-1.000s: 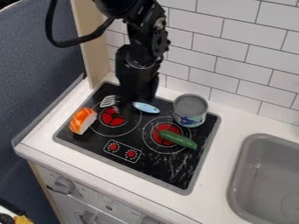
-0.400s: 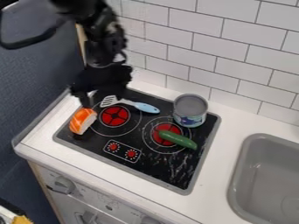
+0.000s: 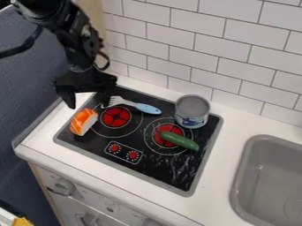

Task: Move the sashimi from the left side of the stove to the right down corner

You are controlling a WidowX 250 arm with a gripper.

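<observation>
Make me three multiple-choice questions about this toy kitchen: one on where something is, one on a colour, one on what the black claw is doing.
1. Where is the sashimi?
A) In the sink
B) On the left side of the stove
C) On top of the can

2. What colour is the spatula's handle?
A) Light blue
B) Red
C) Yellow

3. How is the gripper?
A) Shut on the cucumber
B) Shut on the spatula
C) Open and empty

Answers:
1. B: it lies to the left of the left burner.
2. A: the handle is plainly pale blue.
3. C: its two fingers stand apart with nothing between them.
</observation>
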